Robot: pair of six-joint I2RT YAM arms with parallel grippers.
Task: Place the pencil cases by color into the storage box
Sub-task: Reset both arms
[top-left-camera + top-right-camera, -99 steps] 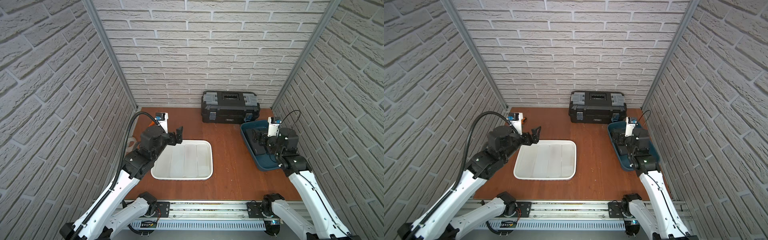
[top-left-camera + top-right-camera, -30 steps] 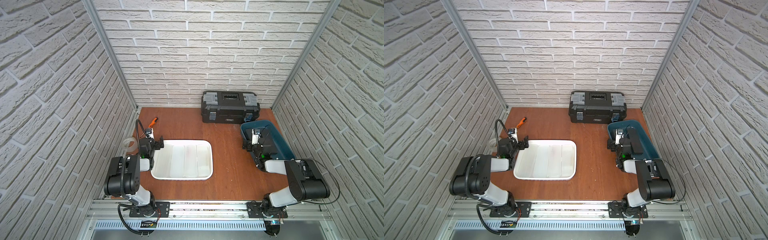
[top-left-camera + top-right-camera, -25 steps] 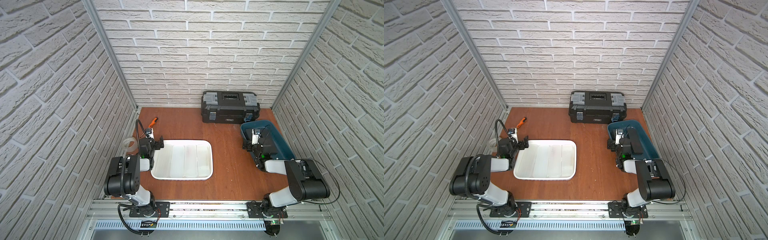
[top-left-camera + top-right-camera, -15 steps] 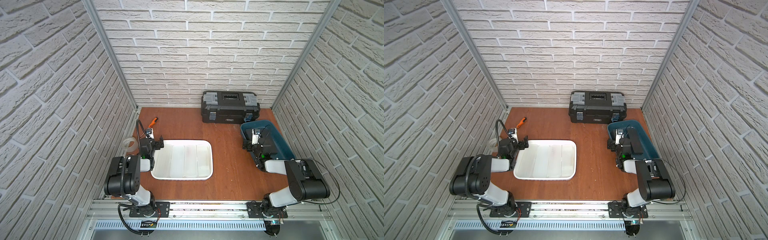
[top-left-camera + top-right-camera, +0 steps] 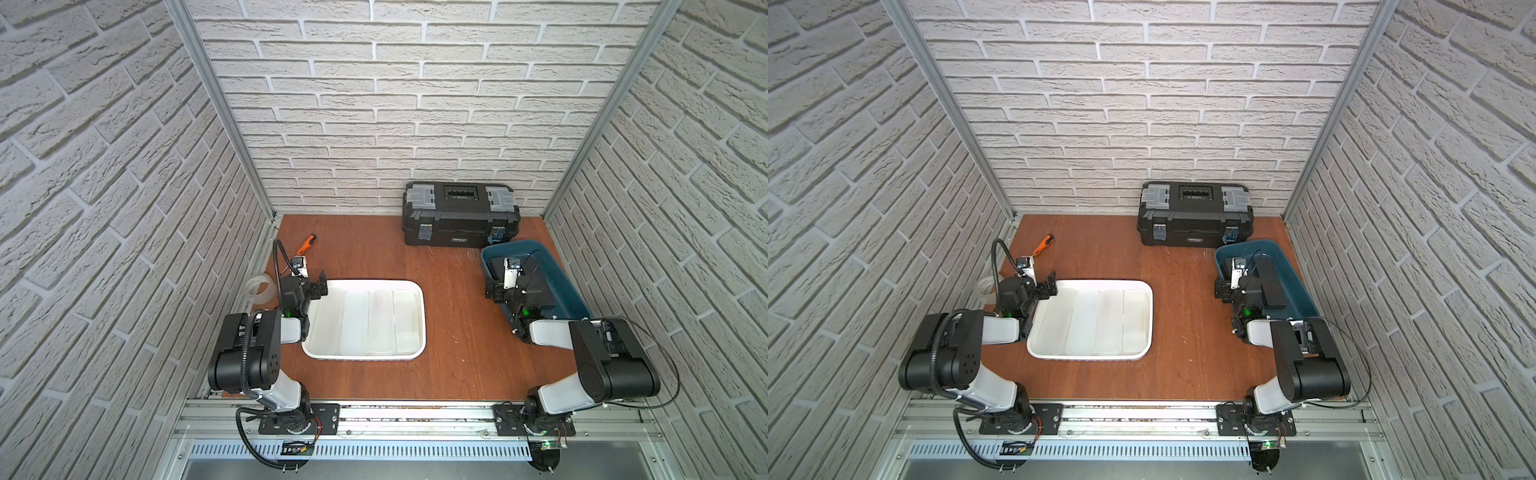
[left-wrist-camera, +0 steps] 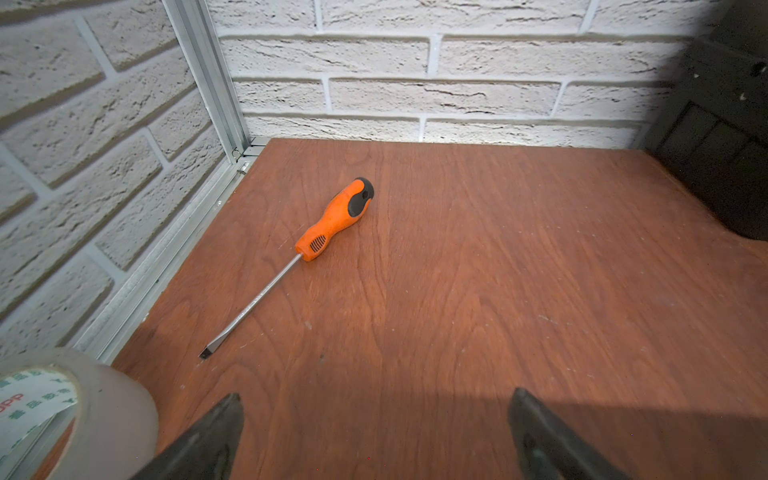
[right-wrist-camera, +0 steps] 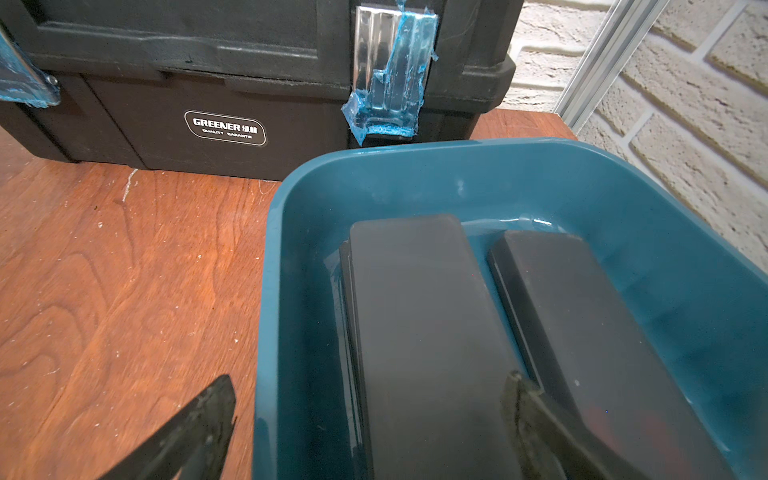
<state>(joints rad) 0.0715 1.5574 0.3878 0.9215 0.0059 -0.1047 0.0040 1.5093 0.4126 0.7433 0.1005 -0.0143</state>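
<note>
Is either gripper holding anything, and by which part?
Nothing is held. The left gripper is open over the table; the right gripper is open over the blue bin holding the black pencil cases.

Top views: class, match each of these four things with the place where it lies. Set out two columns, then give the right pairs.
Things:
1. black pencil cases
2. white pencil cases
3. screwdriver
4. toolbox

Places:
A. against the back wall
B. in the white tray
C. on the bare table, near its back corner on the left arm's side
D. in the blue bin

Pairs: 1-D, 2-B, 3-C, 4-A.
</note>
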